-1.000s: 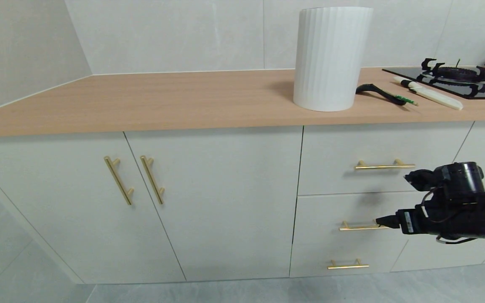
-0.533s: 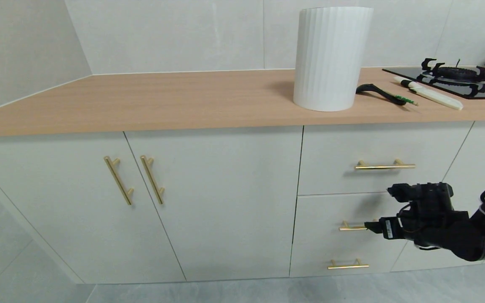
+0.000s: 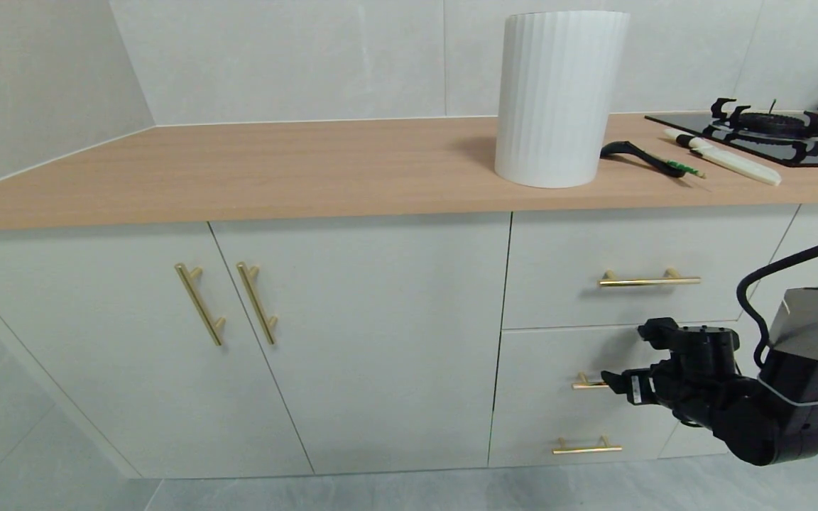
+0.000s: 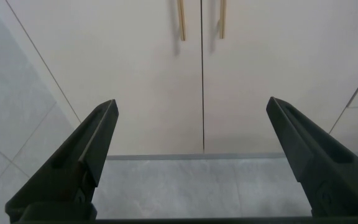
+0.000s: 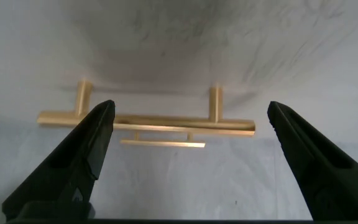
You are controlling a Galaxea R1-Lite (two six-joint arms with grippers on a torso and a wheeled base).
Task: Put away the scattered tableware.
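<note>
right gripper (image 3: 628, 357) nearer slim brass handle (image 5: 146, 122) — fingers (image 5: 73, 163) apart.

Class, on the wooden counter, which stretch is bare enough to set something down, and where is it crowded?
Bare: the long stretch of counter from the left wall to the white ribbed canister. Crowded: between canister and stove, where the black utensil and white knife lie.

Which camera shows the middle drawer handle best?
Right wrist view: the middle drawer handle shows whole, ahead of the open right gripper. Head view: that gripper covers most of it. Left wrist view faces the cupboard doors.
</note>
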